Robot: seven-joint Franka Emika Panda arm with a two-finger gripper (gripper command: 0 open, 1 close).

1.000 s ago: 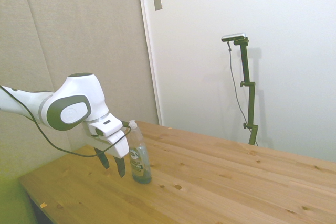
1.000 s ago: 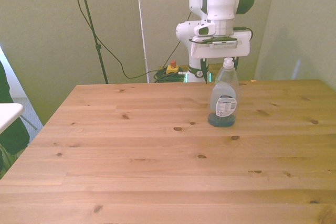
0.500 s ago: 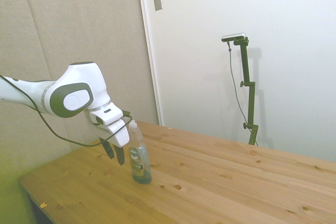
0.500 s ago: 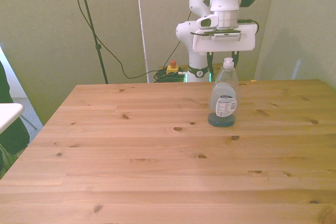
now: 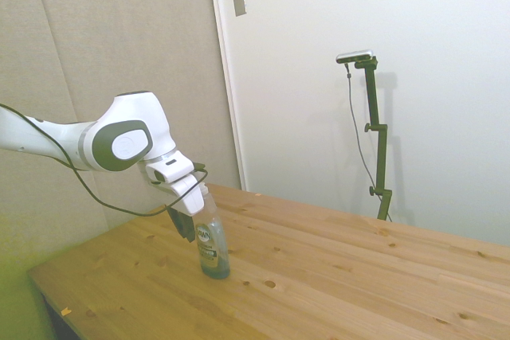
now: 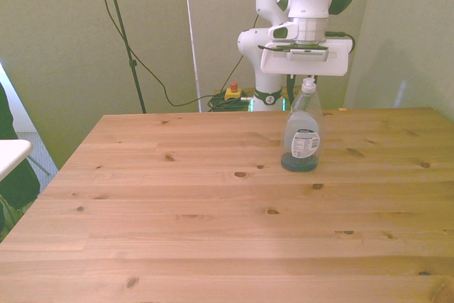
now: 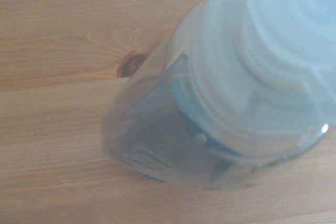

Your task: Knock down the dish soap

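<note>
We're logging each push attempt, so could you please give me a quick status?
Gripper close behind the dish soap, at neck height; finger state unclear. Bottle upright on the table, not yet knocked down. Nothing in the way.

Dish soap point(image 6: 303, 135): clear bottle, white cap, blue-green liquid pooled at the base, round white-and-blue label. Table point(image 6: 213, 232): light honey-brown planks with dark knots. Arm point(image 5: 119, 142): white shell with grey-green joint covers

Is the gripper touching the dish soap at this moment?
Cannot tell. In the side view the gripper overlaps the dish soap near its neck, with no gap or contact plain. In the front view the bottle, upright, partly hides the fingers.
</note>
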